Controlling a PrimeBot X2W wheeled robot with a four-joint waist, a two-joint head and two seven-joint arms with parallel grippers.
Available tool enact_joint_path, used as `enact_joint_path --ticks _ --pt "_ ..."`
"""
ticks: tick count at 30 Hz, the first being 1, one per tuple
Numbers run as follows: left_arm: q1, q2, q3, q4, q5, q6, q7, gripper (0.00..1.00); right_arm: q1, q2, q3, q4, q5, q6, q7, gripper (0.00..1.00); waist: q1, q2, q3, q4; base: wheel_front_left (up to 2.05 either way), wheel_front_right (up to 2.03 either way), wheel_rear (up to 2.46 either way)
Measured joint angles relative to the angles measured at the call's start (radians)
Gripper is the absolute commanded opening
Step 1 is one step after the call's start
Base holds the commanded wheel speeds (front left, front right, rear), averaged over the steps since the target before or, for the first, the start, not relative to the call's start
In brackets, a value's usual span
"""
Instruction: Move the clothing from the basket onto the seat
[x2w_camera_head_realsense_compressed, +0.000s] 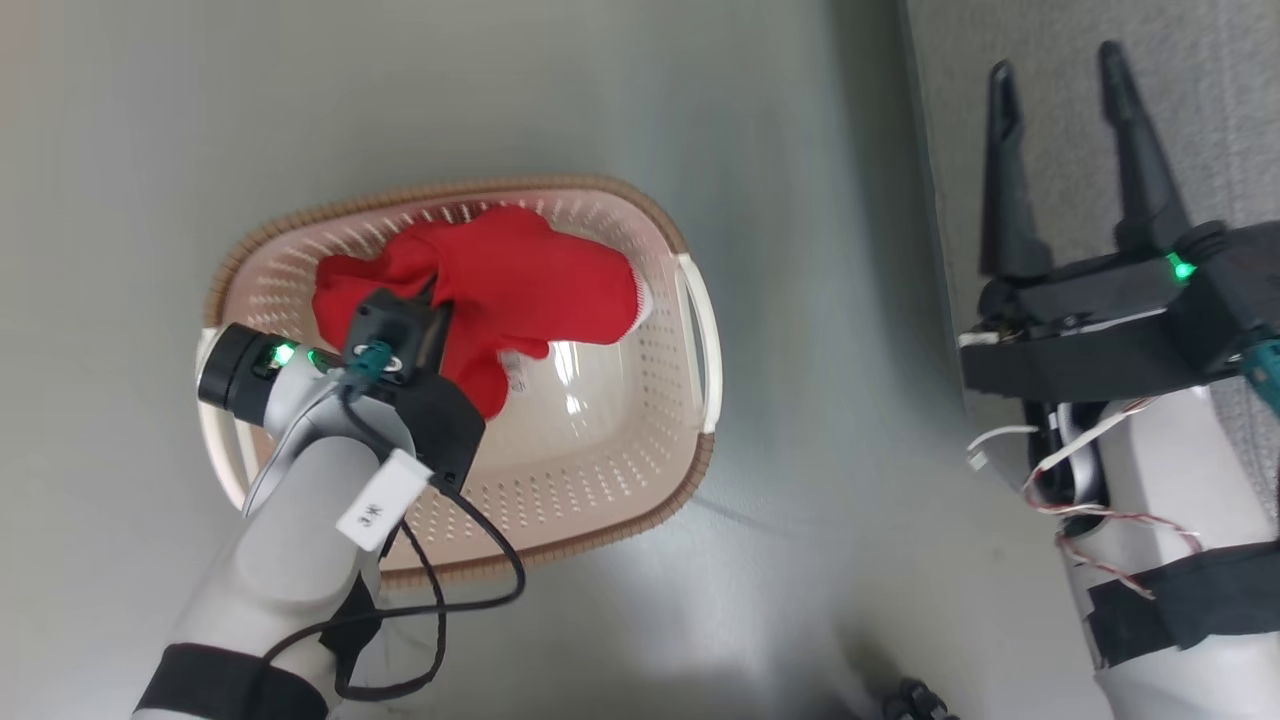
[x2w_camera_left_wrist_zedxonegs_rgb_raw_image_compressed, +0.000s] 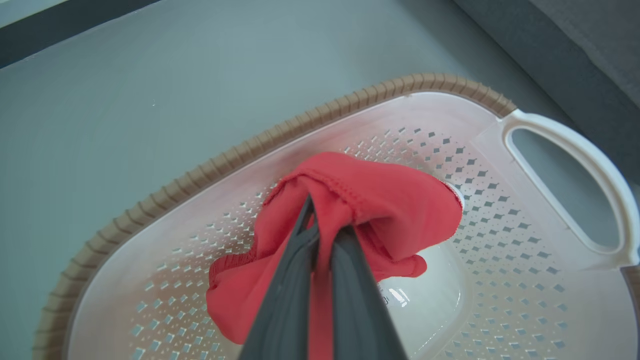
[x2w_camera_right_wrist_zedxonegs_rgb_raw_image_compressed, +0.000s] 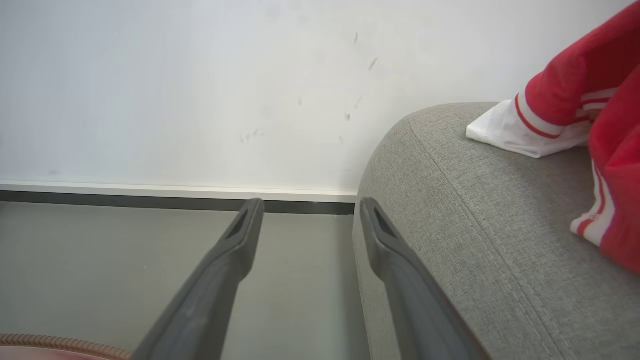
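Grey floor, smooth. Basket: set on the floor, near the seat. Red garment: bunched inside the basket, one fold pinched between the closed fingers of the left tool. Jersey: already laid on the seat. Right tool: spread wide, nothing held. Risks: only a thin fold is gripped, so the cloth may be shed on lifting; trailing fabric may be snagged on the rim and the basket dragged.

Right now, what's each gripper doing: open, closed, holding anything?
Left gripper: closed on the red garment in the basket.
Right gripper: open, holding nothing.
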Motion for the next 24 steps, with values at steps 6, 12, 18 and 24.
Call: enact_joint_path --ticks 6,12,18,24 --pt "0.026 -0.01 0.033 -0.027 -0.049 -0.018 -0.013 0.0 0.028 0.013 0.028 0.045 0.0 0.011 0.0 1.0 0.0 0.0 -0.082 0.018 0.0 0.0 0.0" --pt "0.044 -0.013 0.042 -0.074 -0.077 -0.035 -0.024 0.0 0.048 0.015 0.027 0.089 0.002 0.019 0.0 1.0 0.0 0.0 -0.169 0.032 0.0 0.0 0.0" --pt "0.067 -0.007 0.041 -0.12 -0.087 -0.053 -0.03 0.0 0.086 0.02 0.032 0.132 0.005 0.028 0.0 1.0 -0.0001 -0.0001 -0.258 0.041 0.0 0.0 0.0" --pt "0.081 0.012 0.037 -0.155 -0.091 -0.061 -0.03 0.0 0.11 0.028 0.043 0.171 0.012 0.033 0.0 1.0 -0.0001 -0.0001 -0.348 0.045 0.0 0.0 0.0"
